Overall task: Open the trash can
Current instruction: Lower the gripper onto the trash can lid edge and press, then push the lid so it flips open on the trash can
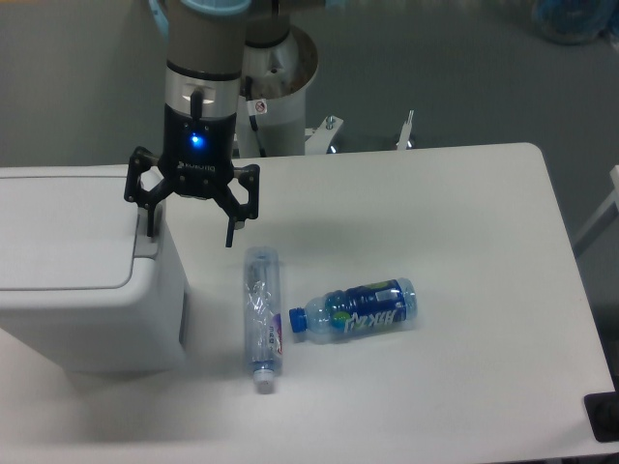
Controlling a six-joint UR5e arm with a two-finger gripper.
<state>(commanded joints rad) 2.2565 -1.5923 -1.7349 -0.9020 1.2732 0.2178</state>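
Trash can lid looks flat and closed, so nothing's opened yet. Gripper hangs at its right edge, fingers spread wide, holding nothing.

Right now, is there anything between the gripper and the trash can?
Nothing: in the camera view the open gripper hangs at the right edge of the trash can, one finger overlapping its lid edge.

Trash can at table left, 2 bottles to its right, gripper above its right edge.
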